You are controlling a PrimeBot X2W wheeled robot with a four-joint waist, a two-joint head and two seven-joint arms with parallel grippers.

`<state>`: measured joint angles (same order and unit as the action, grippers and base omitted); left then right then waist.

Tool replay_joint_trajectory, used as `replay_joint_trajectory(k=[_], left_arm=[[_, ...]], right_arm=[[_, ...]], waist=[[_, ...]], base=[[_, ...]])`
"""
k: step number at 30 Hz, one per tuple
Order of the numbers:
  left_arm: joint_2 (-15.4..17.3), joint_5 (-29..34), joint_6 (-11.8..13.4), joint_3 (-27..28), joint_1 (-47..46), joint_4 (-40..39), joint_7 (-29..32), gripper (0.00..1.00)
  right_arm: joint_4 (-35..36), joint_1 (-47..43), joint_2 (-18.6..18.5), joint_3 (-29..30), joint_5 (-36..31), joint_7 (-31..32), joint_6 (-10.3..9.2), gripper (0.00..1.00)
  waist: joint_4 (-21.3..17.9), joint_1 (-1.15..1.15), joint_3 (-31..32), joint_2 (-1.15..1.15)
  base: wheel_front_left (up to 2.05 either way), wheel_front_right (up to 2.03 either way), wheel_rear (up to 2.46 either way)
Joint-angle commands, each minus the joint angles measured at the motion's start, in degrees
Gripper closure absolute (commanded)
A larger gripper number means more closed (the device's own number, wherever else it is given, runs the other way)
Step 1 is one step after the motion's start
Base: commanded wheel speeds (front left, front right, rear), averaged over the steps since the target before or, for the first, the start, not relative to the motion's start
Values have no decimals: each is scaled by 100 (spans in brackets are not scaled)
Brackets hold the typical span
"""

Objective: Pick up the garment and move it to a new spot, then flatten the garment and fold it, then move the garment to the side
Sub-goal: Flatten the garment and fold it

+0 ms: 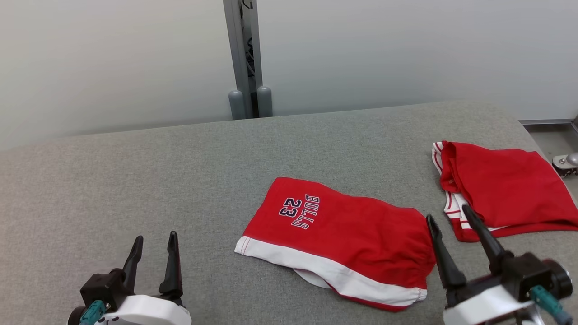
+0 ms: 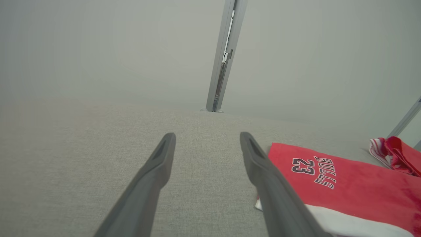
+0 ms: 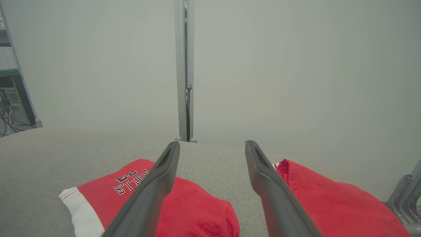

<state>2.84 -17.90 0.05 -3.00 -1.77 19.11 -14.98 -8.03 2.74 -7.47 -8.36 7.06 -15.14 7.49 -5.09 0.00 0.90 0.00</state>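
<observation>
The grey worktop (image 1: 135,180) takes up most of my head view, with pale wall panels and a metal post (image 1: 246,58) behind its far edge. The red shorts (image 1: 343,234) lie flat and folded near the middle, closer to the near edge than the far one. Their long axis runs slantwise, from far-left to near-right. The white hem band faces the near edge, and the "BULLS 23" print sits at the far-left end and reads sideways to me. The gathered end points toward the right edge.

Another red garment (image 1: 510,194) with white striped trim lies by the right edge, apart from the shorts.

The right jaws stand wide open and hold nothing. They are at the shorts' gathered end, one finger in line with the shorts and the other with the second garment, with bare worktop between them. Neither finger touches cloth. The left jaws, near the near edge, are also wide open and empty, over bare worktop just left of the shorts.
</observation>
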Motion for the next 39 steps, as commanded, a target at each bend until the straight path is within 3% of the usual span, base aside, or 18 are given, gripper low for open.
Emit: replay_joint_trajectory(k=[1, 9, 13, 26, 39], left_arm=[[18, -52, -8, -11, -120, -6, -22, 0], [20, -162, 53, -178, -138, 83, -23, 0], [20, -169, 79, -156, -165, 99, -23, 0], [19, 36, -55, -205, -217, 183, -22, 0], [17, 204, -147, -171, -180, 250, -22, 0]], right_arm=[[-8, -145, -34, -30, 49, 2, 1, 0], [-392, -759, -243, -462, 153, 1, 1, 0], [-785, -814, -261, -380, 333, 2, 1, 0], [-2098, -351, -54, -551, 1234, 2, 1, 0], [-2644, -175, -73, -736, 1579, 2, 1, 0]], waist=[[-18, 0, -17, 0], [-97, 0, -84, 0], [-111, 0, -86, 0], [98, 0, -139, 0], [384, 0, -144, 0]], base=[[0, 0, 0], [0, 0, 0], [0, 0, 0], [0, 0, 0], [0, 0, 0]])
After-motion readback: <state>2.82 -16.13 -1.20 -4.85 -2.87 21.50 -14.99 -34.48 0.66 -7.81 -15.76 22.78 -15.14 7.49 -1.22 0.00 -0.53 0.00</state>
